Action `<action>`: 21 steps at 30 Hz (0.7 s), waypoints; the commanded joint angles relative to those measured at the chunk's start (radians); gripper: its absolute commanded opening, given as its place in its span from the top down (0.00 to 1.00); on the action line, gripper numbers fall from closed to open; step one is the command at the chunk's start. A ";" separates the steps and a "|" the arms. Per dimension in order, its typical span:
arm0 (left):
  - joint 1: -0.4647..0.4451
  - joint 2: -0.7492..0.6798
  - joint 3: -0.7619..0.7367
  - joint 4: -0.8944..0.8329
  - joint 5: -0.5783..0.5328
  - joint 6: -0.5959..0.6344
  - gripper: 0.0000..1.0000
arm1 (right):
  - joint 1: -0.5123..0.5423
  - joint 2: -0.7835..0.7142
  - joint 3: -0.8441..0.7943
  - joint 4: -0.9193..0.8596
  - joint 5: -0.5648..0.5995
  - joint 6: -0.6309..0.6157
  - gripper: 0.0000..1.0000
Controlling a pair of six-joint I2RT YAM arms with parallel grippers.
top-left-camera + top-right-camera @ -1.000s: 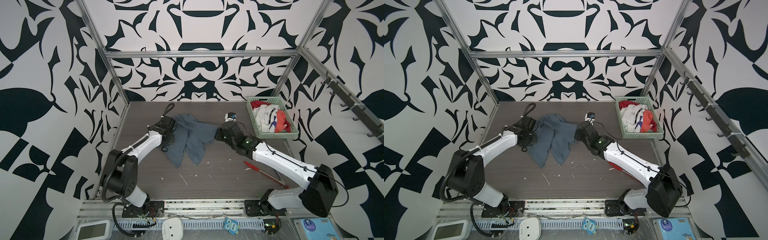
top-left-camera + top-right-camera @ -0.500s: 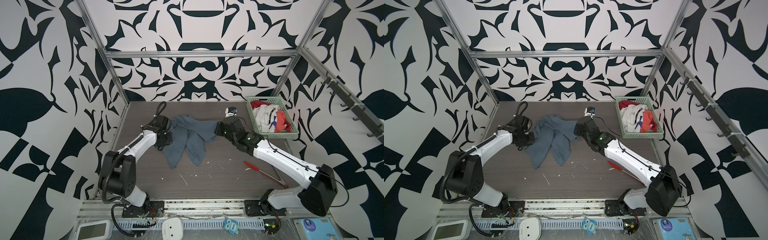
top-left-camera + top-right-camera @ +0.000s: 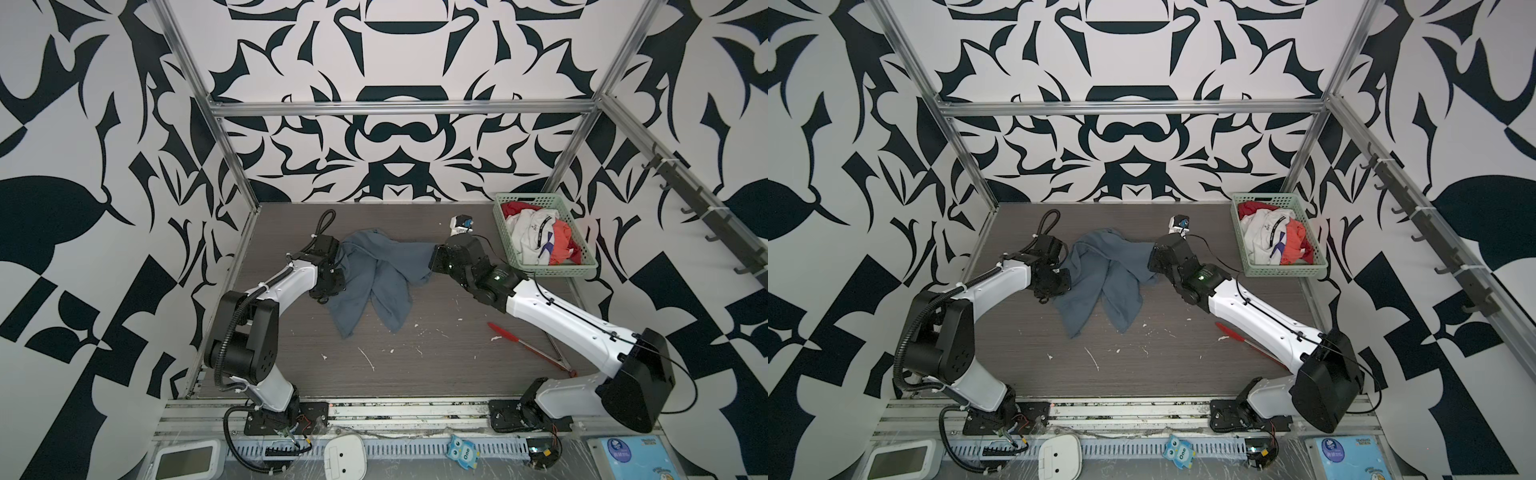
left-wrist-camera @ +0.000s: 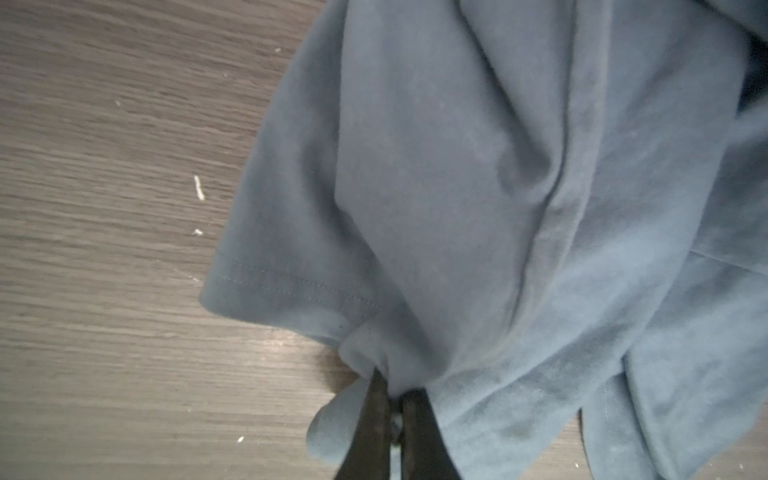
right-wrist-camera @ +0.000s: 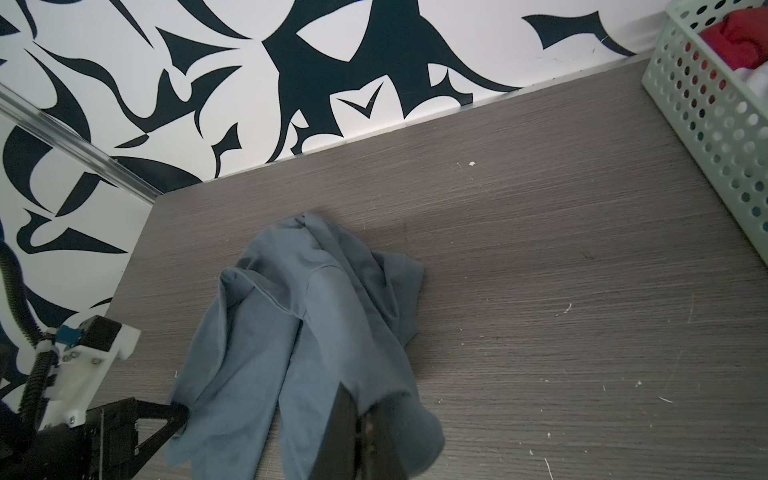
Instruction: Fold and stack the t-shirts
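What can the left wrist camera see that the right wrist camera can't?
Only the left wrist view shows a stitched hem up close, with the left gripper pinching the cloth. Only the right wrist view shows the green basket, red cloth inside it, the patterned wall and the right gripper. Both show the blue-grey shirt and the wooden table.

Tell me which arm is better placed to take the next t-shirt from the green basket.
Likely right. The basket stands close to the right gripper, while the left gripper is beyond the blue-grey shirt. Both grippers are shut on that shirt, so the right must release first.
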 commanded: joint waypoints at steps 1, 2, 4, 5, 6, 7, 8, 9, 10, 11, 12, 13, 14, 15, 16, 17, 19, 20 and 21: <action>0.000 -0.077 0.026 -0.065 -0.023 -0.001 0.96 | -0.008 -0.034 -0.005 0.012 0.023 -0.015 1.00; 0.000 -0.095 0.030 -0.072 -0.025 0.002 0.95 | -0.009 -0.033 -0.003 0.012 0.025 -0.015 1.00; 0.001 -0.114 0.042 -0.091 -0.023 0.010 0.89 | -0.010 -0.033 -0.002 0.015 0.025 -0.017 1.00; -0.001 -0.119 0.050 -0.102 -0.022 0.012 0.86 | -0.011 -0.033 0.000 0.014 0.024 -0.019 1.00; -0.001 -0.121 0.053 -0.105 -0.018 0.014 0.85 | -0.011 -0.032 0.000 0.015 0.023 -0.020 1.00; 0.000 -0.122 0.051 -0.103 -0.010 0.016 0.84 | -0.011 -0.032 0.000 0.016 0.021 -0.019 1.00; 0.000 -0.122 0.049 -0.099 -0.007 0.015 0.84 | -0.011 -0.032 0.000 0.017 0.020 -0.019 1.00; 0.001 -0.119 0.047 -0.094 -0.002 0.015 0.83 | -0.011 -0.032 0.000 0.017 0.020 -0.018 1.00; 0.001 -0.112 0.046 -0.094 0.004 0.015 0.82 | -0.012 -0.032 -0.001 0.018 0.017 -0.018 1.00; 0.000 -0.105 0.046 -0.092 0.011 0.014 0.80 | -0.013 -0.032 -0.002 0.018 0.016 -0.017 1.00; 0.000 -0.098 0.043 -0.090 0.017 0.012 0.80 | -0.012 -0.032 -0.003 0.019 0.016 -0.016 1.00; 0.001 -0.092 0.040 -0.084 0.022 0.012 0.81 | -0.013 -0.033 -0.005 0.019 0.016 -0.014 1.00; 0.000 -0.089 0.036 -0.079 0.024 0.010 0.84 | -0.012 -0.035 -0.007 0.018 0.016 -0.013 1.00; 0.001 -0.087 0.032 -0.071 0.024 0.009 0.88 | -0.013 -0.036 -0.009 0.018 0.017 -0.013 1.00; 0.000 -0.085 0.030 -0.066 0.021 0.008 0.91 | -0.012 -0.038 -0.011 0.018 0.019 -0.013 1.00; 0.000 -0.084 0.030 -0.063 0.013 0.008 0.93 | -0.012 -0.039 -0.013 0.017 0.020 -0.013 1.00; 0.001 -0.081 0.033 -0.062 0.000 0.007 0.97 | -0.012 -0.043 -0.015 0.016 0.024 -0.013 1.00; 0.001 -0.079 0.035 -0.062 -0.003 0.008 1.00 | -0.013 -0.045 -0.017 0.015 0.025 -0.013 1.00; 0.001 -0.076 0.037 -0.063 -0.009 0.008 1.00 | -0.014 -0.046 -0.018 0.015 0.025 -0.013 1.00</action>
